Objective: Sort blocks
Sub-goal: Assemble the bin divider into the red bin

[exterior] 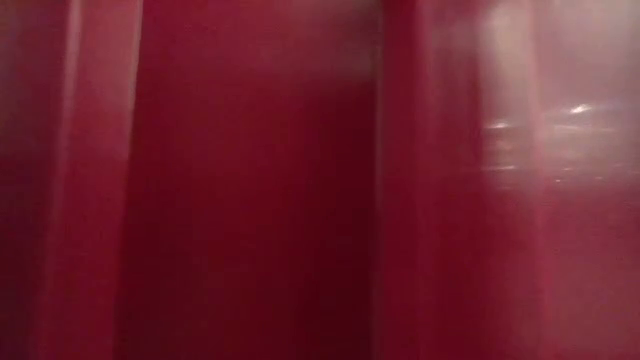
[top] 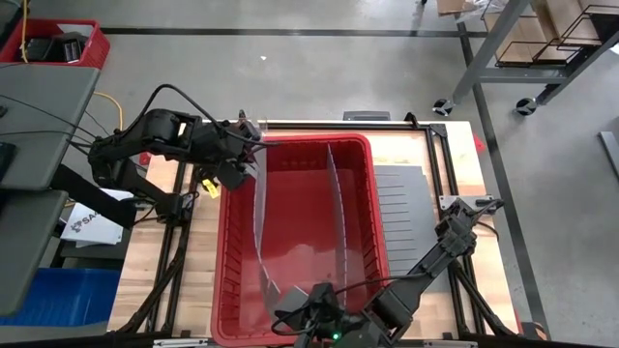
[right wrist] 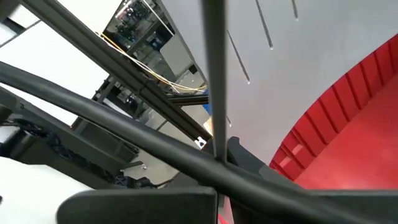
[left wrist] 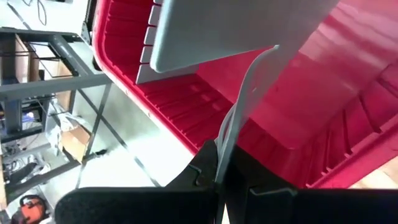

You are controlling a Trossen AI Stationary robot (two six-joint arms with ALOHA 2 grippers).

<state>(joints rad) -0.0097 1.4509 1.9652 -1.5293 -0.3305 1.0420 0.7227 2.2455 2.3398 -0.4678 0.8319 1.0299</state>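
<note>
A large red plastic bin [top: 363, 159] is seen from above on a pale wooden table [top: 198, 261], filling most of the middle of it. Inside the bin, 2 thin grey slotted divider sheets stand on edge and run lengthwise. The left-hand divider sheet [top: 259, 217] is bowed along its length, and the right-hand divider sheet [top: 340, 208] curves more gently. A third flat grey slotted sheet [top: 398, 208] lies on the table just beside the bin's right wall.

The left gripper [top: 253, 147] is placed at the far left corner of the bin, and its jaws are clenched on the far end of the bowed divider sheet; in the left wrist view the sheet's thin edge [left wrist: 239, 115] is pinched between the 2 dark fingers [left wrist: 202, 171]. The right gripper [top: 290, 307] is placed at the near end of the bin, over its near rim, and it is clamped on the near end of the same sheet; in the right wrist view a dark thin edge [right wrist: 214, 74] runs straight up from between its fingers.

The low view is filled entirely by the bin's red wall [exterior: 250, 180].

No small toy blocks can be made out in any view, so their place cannot be told.
</note>
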